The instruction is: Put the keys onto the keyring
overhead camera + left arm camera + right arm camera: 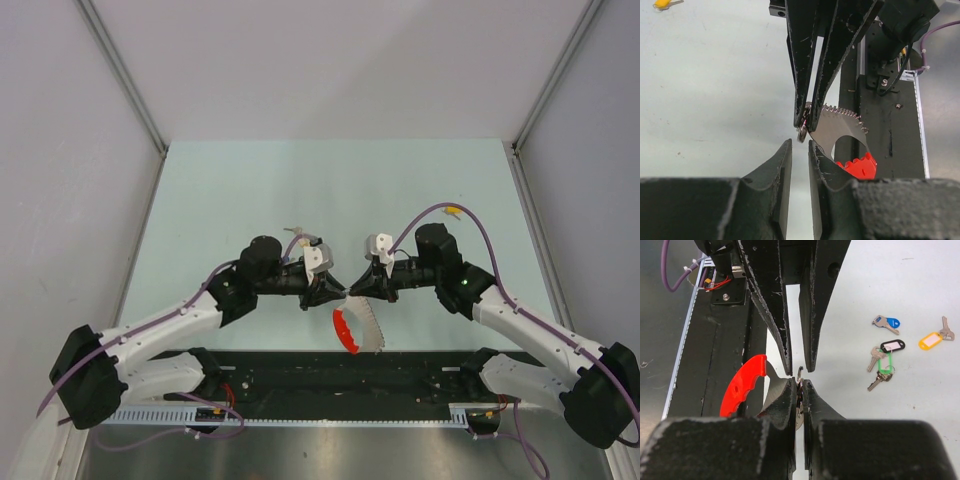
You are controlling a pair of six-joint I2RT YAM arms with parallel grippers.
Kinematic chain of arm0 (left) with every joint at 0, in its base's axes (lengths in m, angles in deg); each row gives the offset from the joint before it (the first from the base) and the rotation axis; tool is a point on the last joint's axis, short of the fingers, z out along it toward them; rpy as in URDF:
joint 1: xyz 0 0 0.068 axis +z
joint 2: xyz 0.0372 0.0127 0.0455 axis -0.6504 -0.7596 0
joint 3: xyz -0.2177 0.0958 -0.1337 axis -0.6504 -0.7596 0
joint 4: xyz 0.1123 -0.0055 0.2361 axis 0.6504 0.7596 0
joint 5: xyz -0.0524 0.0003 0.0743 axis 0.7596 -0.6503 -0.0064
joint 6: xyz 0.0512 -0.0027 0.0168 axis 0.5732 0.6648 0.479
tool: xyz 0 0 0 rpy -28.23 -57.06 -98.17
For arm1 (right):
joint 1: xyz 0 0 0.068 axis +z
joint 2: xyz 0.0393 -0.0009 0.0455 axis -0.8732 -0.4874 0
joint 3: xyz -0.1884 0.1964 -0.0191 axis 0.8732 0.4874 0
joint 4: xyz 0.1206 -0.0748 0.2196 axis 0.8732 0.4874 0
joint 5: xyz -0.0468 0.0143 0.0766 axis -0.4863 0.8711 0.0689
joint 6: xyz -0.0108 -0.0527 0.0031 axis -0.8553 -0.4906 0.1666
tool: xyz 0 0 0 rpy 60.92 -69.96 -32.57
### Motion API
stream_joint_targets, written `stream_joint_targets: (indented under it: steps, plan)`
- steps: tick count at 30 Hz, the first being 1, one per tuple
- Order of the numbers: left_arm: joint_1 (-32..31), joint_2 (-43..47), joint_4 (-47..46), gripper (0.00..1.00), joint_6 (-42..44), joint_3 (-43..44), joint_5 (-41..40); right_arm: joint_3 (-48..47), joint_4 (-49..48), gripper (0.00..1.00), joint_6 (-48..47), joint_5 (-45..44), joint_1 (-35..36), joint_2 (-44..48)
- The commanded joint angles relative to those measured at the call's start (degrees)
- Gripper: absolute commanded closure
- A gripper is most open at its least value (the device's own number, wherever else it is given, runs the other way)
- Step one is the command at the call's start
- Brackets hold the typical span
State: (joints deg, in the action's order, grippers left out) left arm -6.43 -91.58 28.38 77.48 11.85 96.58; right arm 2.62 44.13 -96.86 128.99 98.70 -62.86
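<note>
The keyring hangs from my right gripper (358, 290), its red plastic arc (343, 330) and grey toothed metal part (372, 325) just above the table's near edge. In the right wrist view my right gripper (799, 382) is shut on the ring's thin metal end, with the red arc (742, 385) to its left. My left gripper (328, 293) faces it tip to tip, slightly open and empty (800, 145). The ring's tip sits just below the left fingers (777, 315). Several keys lie on the table: blue (887, 322), yellow-tagged (931, 340), black-tagged (892, 345), green-tagged (885, 362).
A yellow-tagged key (662, 4) lies far off on the table in the left wrist view. A black base rail (330, 375) with cable tracks runs along the near edge under the keyring. Grey walls enclose the pale green table (250, 190).
</note>
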Motion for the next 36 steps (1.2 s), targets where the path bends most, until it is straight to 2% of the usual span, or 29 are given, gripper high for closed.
stream_joint_targets:
  steps: [1,13,26,31,34,36]
  plan:
    - [-0.19,-0.97,1.43,0.79,0.47,3.04,2.32,-2.79,-0.89,1.0,-0.82,1.67,-0.16,-0.08]
    - [-0.19,-1.68,1.25,0.8,-1.81,4.27,3.82,-2.79,-0.62,1.0,-1.26,1.41,0.37,-0.52]
    - [-0.19,-4.49,5.21,0.81,-0.93,6.91,4.26,-2.79,-0.18,1.0,-1.61,1.32,0.63,-0.52]
    - [-0.19,-4.84,5.21,0.9,-0.67,7.26,4.44,-2.88,-0.18,1.0,-1.7,1.5,0.72,-0.52]
    - [-0.19,-4.75,5.21,1.0,-0.67,7.52,4.09,-2.88,0.08,1.0,-1.79,1.59,0.8,-0.43]
    - [-0.19,-4.58,5.3,1.0,-0.67,7.61,4.0,-2.79,-0.01,1.0,-1.7,1.24,0.89,-0.52]
